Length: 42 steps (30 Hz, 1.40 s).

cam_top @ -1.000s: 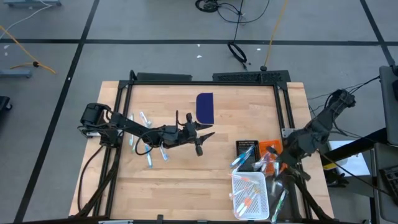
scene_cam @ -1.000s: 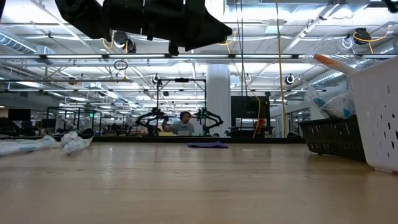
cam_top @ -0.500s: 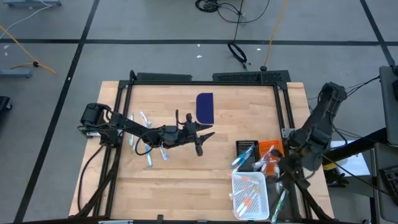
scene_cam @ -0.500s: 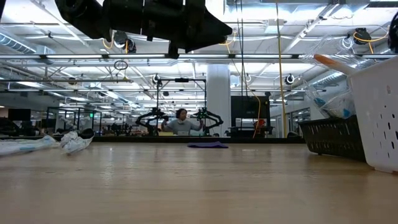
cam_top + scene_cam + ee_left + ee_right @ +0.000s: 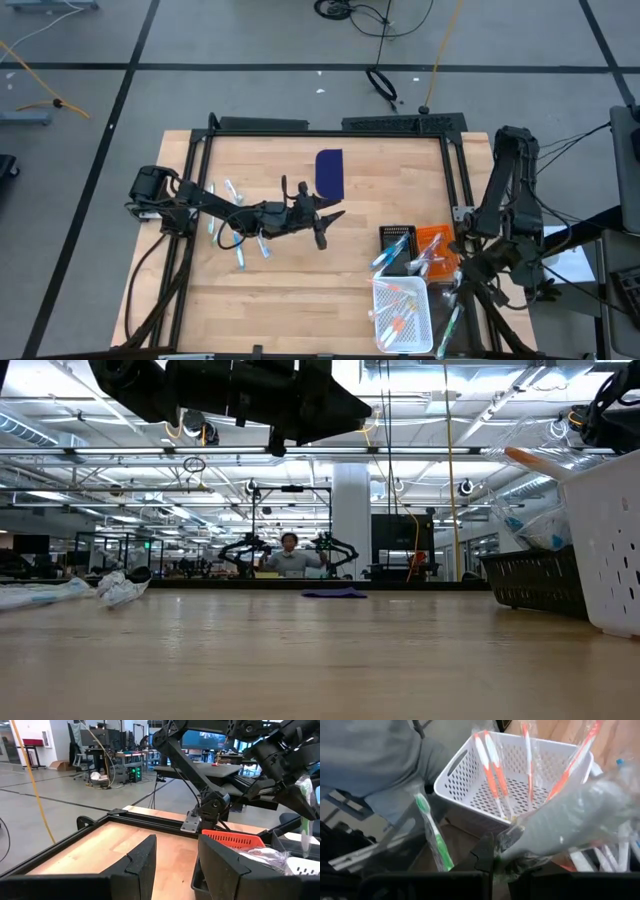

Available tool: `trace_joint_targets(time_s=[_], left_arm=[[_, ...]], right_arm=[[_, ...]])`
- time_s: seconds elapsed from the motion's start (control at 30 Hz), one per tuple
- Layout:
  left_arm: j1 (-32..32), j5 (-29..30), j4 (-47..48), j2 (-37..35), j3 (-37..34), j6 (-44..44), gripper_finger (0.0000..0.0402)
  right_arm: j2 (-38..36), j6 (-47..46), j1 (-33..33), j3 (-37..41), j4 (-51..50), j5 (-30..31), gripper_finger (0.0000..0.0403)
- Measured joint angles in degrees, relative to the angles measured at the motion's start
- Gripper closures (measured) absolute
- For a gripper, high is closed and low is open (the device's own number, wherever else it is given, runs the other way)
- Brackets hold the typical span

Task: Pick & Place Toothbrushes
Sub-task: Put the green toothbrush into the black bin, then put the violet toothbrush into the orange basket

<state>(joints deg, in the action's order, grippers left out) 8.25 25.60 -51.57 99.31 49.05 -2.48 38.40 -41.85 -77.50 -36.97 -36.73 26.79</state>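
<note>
Several wrapped toothbrushes [image 5: 240, 250] lie on the table's left part, also seen in the low view [image 5: 120, 588]. My left gripper [image 5: 325, 225] hovers open and level above the table's middle, its fingers [image 5: 145, 860] with nothing between them. My right gripper [image 5: 458, 292] is at the table's right edge beside the baskets, shut on the clear wrapper of a green toothbrush [image 5: 435, 840]. Orange toothbrushes [image 5: 492, 775] stand in the white basket [image 5: 402, 312]. My right gripper pinches clear plastic wrapping [image 5: 512, 837] between its two fingers, slanting down from the table's right side. The green toothbrush [image 5: 305, 825] hangs in its wrapper below the gripper, clear of the table. The fingers hide which part of the wrapper they have.
A black basket [image 5: 397, 240] and an orange basket [image 5: 437, 240] with wrapped toothbrushes stand behind the white one. A dark blue flat rectangle [image 5: 329, 172] lies toward the far edge. A black frame [image 5: 330, 128] borders the table. A person shows far off [image 5: 288, 555].
My right arm has swung round beside the table's right edge, its upper part going toward the far edge. Its gripper has turned and sunk a little by the baskets, staying shut on the wrapper.
</note>
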Motion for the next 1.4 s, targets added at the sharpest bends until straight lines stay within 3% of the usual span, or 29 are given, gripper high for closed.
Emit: trace_joint_targets(time_s=[0.4,0.7,0.93,1.17,1.4], left_arm=[[-1.25,0.11,0.35,0.0,-0.01,-1.12,0.0254],[-1.92,0.11,0.68,0.0,0.0,-2.56,0.0254],[-1.92,0.09,0.72,0.0,0.0,-2.54,0.0254],[-1.95,0.09,0.72,0.0,0.0,-2.54,0.0254],[-1.92,0.06,0.75,0.0,0.0,-2.52,0.0254]], right_arm=[[2.85,0.31,-0.23,0.0,-2.34,-0.03,0.0383],[3.64,-3.97,-0.23,0.74,-2.03,-0.48,0.0284],[3.64,-3.76,-0.23,4.02,2.08,-1.89,0.0238],[2.11,-0.11,-0.23,4.04,6.38,-1.8,0.0246],[0.82,6.03,-0.23,4.04,14.29,-7.41,0.0264]])
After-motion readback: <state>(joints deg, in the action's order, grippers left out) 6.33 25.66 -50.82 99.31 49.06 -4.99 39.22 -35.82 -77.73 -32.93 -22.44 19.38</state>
